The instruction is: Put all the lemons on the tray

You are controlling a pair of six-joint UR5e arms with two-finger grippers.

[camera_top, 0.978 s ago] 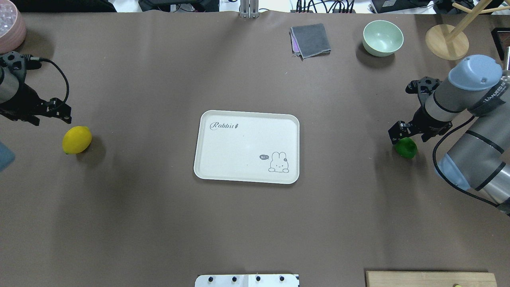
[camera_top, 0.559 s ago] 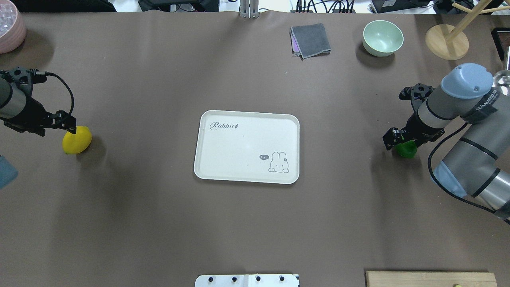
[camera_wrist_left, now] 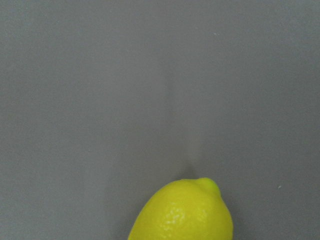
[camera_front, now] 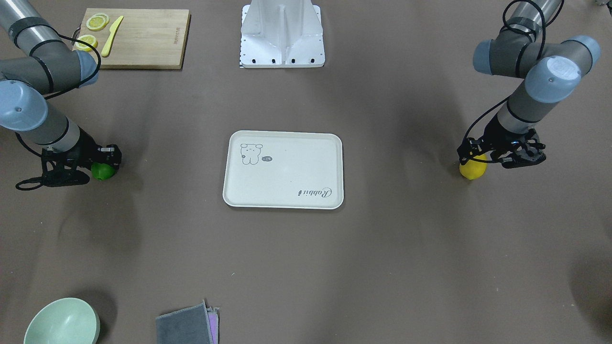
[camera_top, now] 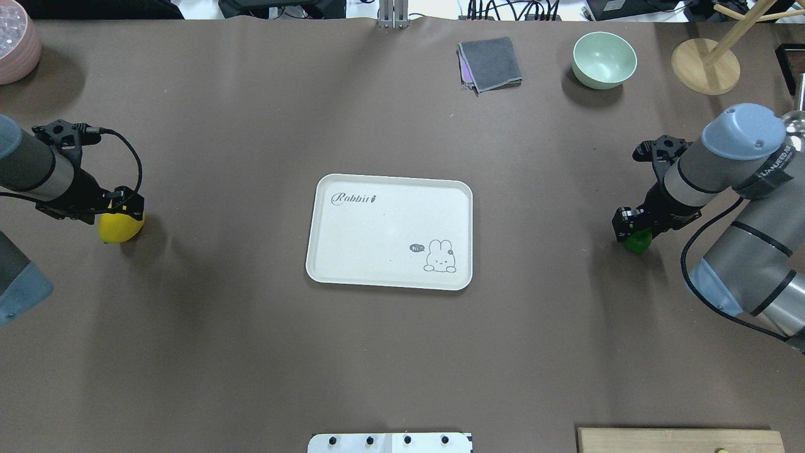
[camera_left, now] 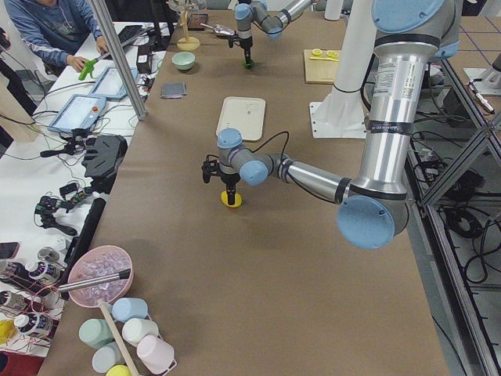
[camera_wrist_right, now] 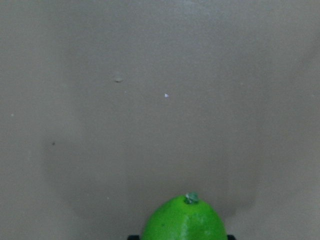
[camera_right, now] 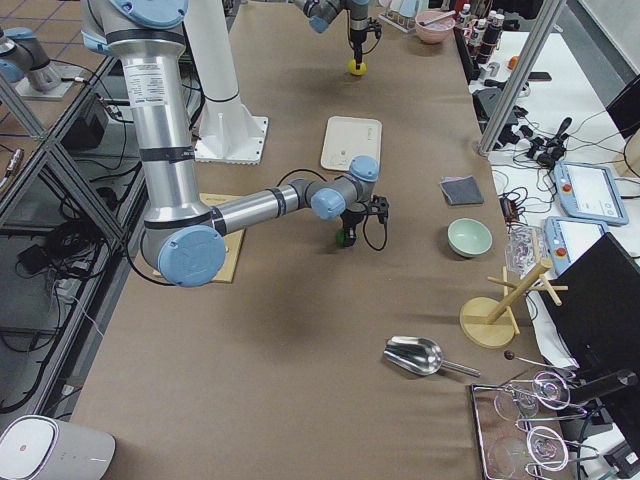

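My left fingers (camera_top: 133,202) hang low over the yellow lemon (camera_top: 119,229), my right fingers (camera_top: 624,220) over the green lemon (camera_top: 638,242) — both fruits lie on the surface (camera_top: 251,346), well apart from the tray (camera_top: 390,181) between them. Both pairs are still open, neither gripping yet; whether either is already closing, I cannot tell. The risk, I judge: closing off-centre on rounded, glossy skin — a lemon squirts out and rolls.
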